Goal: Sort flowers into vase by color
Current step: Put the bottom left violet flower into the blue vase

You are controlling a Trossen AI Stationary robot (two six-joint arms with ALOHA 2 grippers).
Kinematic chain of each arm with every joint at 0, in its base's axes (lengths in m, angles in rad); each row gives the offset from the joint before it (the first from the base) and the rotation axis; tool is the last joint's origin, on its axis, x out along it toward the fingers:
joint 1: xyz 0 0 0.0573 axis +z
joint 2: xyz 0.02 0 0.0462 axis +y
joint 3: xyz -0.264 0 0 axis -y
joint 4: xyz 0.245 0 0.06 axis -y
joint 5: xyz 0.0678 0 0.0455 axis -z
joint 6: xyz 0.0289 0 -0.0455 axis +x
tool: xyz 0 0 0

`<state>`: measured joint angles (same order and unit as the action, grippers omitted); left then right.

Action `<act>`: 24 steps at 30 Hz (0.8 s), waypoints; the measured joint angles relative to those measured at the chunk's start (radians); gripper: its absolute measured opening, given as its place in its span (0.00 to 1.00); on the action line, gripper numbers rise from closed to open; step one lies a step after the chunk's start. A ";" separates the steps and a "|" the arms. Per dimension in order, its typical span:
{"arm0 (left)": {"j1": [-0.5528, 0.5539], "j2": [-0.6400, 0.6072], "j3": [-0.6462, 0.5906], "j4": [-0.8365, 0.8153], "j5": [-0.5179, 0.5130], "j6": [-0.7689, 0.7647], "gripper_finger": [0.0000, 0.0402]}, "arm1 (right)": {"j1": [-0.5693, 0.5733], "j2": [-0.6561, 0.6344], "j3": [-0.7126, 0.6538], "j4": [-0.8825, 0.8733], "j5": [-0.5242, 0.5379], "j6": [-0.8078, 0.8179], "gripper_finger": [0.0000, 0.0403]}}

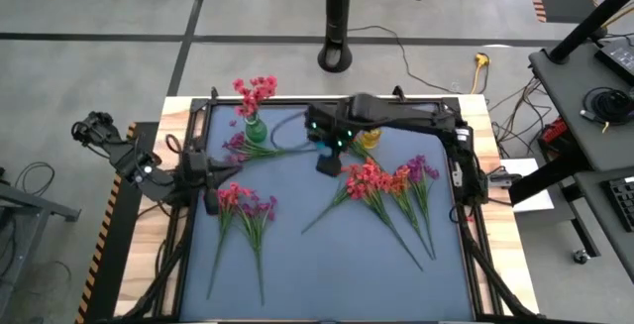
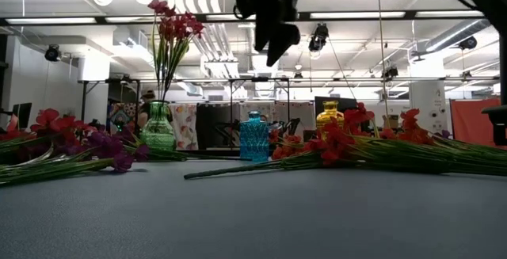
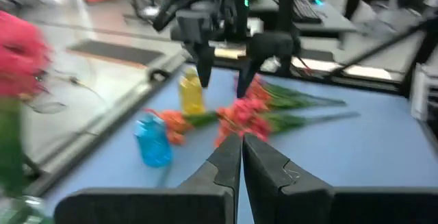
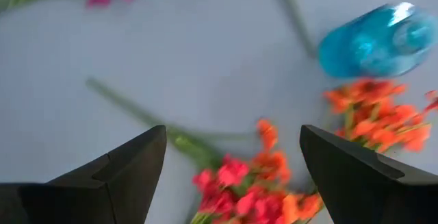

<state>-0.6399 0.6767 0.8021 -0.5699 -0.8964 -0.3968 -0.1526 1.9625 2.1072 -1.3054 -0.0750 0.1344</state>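
A green vase [image 1: 254, 129] [image 2: 158, 128] holds pink-red sprigs upright. A blue vase [image 2: 255, 136] [image 4: 373, 42] and a yellow vase [image 1: 369, 139] [image 2: 330, 120] stand beside it near the mat's far edge. One bunch of pink-red and purple sprigs [image 1: 245, 207] lies flat on the mat's left. Another bunch of red, orange and purple sprigs [image 1: 388, 181] lies flat on the right. My right gripper [image 1: 328, 163] [image 4: 233, 131] hangs open, well above the right bunch's blossom ends [image 4: 236, 183]. My left gripper [image 1: 211, 203] [image 3: 241, 145] is shut, beside the left bunch, with nothing between its fingers.
A single purple sprig [image 1: 240, 147] lies by the foot of the green vase. The blue-grey mat [image 1: 327, 265] is bounded by a black frame [image 1: 474, 265]. The near half of the mat holds only stem ends. A black pole base [image 1: 335, 58] stands beyond the table.
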 joint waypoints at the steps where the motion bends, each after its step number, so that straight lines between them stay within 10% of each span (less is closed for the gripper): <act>1: 0.000 0.012 0.000 0.000 0.018 -0.014 0.00 | 0.019 -0.021 -0.035 0.010 0.002 0.005 0.81; 24: -0.001 0.352 0.035 0.012 0.173 -0.416 0.00 | 0.194 -0.481 -0.869 0.495 0.048 0.222 0.81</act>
<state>-0.6407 1.0284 0.8375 -0.5575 -0.7237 -0.8125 0.0417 1.4814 1.2382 -0.8103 -0.0268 0.3561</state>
